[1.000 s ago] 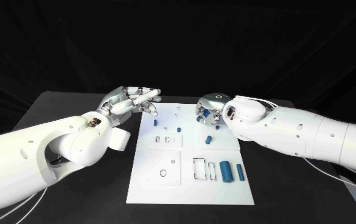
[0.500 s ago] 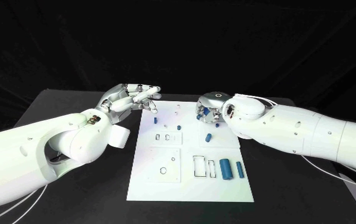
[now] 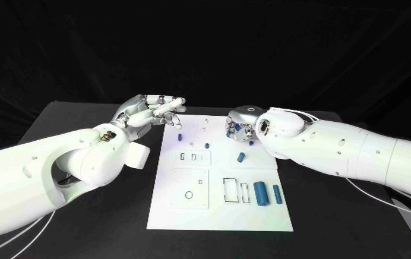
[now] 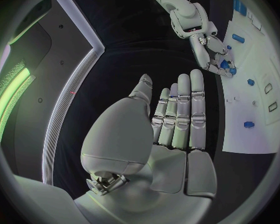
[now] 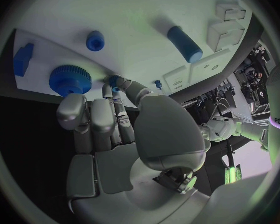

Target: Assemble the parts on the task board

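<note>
Because the job is to put the blue pieces into the white board [image 3: 171, 211], the right hand [image 3: 238, 129] is down over the far right part of it. In the right wrist view its fingertips [image 5: 115, 80] pinch a tiny blue piece [image 5: 113, 78] just beside a blue toothed wheel [image 5: 70, 78]. My guess is that it is about to lift this small piece from its place by the wheel.

The left hand [image 3: 152, 112] is held up by the far left corner of the board. Its fingers [image 4: 184, 104] are straight and it holds nothing, so it looks as if it is keeping out of the way.

The board has small holes and frames for the pieces. Two blue tubes [image 3: 260, 193] lie side by side near its right edge, next to an empty frame [image 3: 231, 190]. A small blue peg [image 3: 240, 157] lies farther up the board. Another small peg [image 3: 180, 135] is near the left side.
</note>
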`<state>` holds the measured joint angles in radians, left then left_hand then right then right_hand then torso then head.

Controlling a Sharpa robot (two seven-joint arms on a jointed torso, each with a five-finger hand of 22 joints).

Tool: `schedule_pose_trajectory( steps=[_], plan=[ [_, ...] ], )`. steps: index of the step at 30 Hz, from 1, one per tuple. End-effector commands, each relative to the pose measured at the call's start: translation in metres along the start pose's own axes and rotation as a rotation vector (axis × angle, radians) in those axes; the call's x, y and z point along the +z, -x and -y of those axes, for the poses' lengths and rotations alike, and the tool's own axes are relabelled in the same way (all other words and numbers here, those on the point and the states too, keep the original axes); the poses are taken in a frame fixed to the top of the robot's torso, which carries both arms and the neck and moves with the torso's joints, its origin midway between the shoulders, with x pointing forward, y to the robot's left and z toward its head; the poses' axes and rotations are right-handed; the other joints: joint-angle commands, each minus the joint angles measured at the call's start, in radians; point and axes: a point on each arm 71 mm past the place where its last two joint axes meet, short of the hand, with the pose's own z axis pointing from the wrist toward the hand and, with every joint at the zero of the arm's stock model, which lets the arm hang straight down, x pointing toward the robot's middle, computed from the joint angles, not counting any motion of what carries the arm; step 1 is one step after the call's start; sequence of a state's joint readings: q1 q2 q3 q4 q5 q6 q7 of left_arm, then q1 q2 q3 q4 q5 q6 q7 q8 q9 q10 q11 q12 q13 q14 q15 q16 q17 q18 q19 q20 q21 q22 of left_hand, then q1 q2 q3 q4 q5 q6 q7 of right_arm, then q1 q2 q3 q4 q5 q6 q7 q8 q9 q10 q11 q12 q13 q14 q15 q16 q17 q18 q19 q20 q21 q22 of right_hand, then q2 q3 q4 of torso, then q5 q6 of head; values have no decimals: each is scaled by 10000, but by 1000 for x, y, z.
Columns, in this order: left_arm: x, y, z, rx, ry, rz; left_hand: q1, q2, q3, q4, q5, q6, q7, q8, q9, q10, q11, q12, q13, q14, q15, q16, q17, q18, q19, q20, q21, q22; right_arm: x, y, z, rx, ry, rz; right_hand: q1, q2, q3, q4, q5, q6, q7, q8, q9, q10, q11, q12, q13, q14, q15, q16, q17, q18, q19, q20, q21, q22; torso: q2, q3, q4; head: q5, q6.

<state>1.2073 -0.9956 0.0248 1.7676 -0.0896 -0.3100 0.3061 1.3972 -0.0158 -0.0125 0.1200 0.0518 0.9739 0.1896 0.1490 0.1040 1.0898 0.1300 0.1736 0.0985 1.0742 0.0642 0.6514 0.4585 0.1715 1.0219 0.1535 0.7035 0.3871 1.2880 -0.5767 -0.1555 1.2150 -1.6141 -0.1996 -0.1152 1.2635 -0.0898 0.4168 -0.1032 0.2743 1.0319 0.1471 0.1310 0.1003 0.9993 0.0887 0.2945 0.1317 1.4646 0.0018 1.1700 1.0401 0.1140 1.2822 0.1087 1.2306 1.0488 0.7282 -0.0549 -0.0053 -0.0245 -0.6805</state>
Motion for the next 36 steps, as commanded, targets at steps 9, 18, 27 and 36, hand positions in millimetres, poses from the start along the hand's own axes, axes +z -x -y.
schedule_pose_trajectory(
  steps=[9, 18, 27, 36],
  plan=[
    [0, -2, 2, -44, -67, -192, -57, 57, -76, 8, -23, -15, 65, -77, -18, -68, 27, -40, -12, -62, 26, 62, 16, 79, -51, 6, 65, 22, 1, -3, 0, -3, 39, -168, 111, 120, 99, 98, -62, 325, -81, 166, 116, 239, -48, 88, -30, 239, -12, 126, 65, -128, 38, -13, 146, 179, -7, -4, -6, -8, -79],
    [1, -1, 2, -48, -56, -160, -55, 71, -74, 6, -24, -19, 69, -82, -19, -74, 30, -43, -12, -68, 29, 64, 19, 79, -60, 9, 75, 28, -2, 4, -2, 166, 83, 683, 261, 208, 168, 105, -62, 568, -143, 294, 269, 475, -118, 106, -49, 282, -70, 364, 304, -194, 203, -61, 430, 602, -32, 3, 3, 23, -75],
    [2, 2, 1, -58, -35, -63, -45, 95, -72, -7, -24, -23, 74, -91, -20, -80, 36, -46, -8, -106, 39, 53, 19, 78, -95, 19, 93, 42, 2, 23, -2, 399, -311, 1929, 173, 147, 103, 197, -86, 631, -164, 327, 356, 565, -132, 70, -72, 305, -80, 487, 415, -222, 267, -74, 547, 778, -36, -6, -1, 52, 21],
    [3, 2, 1, -78, -27, -55, -41, 104, -78, -19, -24, -22, 78, -97, -20, -82, 40, -47, -4, -147, 48, 33, 15, 77, -135, 29, 104, 52, 16, 30, -7, 606, -495, 2207, 168, 148, 108, 220, -62, 616, -168, 317, 374, 580, -138, 50, -83, 318, -84, 548, 481, -231, 292, -77, 586, 838, -5, -1, 20, 70, 105]
  ],
)
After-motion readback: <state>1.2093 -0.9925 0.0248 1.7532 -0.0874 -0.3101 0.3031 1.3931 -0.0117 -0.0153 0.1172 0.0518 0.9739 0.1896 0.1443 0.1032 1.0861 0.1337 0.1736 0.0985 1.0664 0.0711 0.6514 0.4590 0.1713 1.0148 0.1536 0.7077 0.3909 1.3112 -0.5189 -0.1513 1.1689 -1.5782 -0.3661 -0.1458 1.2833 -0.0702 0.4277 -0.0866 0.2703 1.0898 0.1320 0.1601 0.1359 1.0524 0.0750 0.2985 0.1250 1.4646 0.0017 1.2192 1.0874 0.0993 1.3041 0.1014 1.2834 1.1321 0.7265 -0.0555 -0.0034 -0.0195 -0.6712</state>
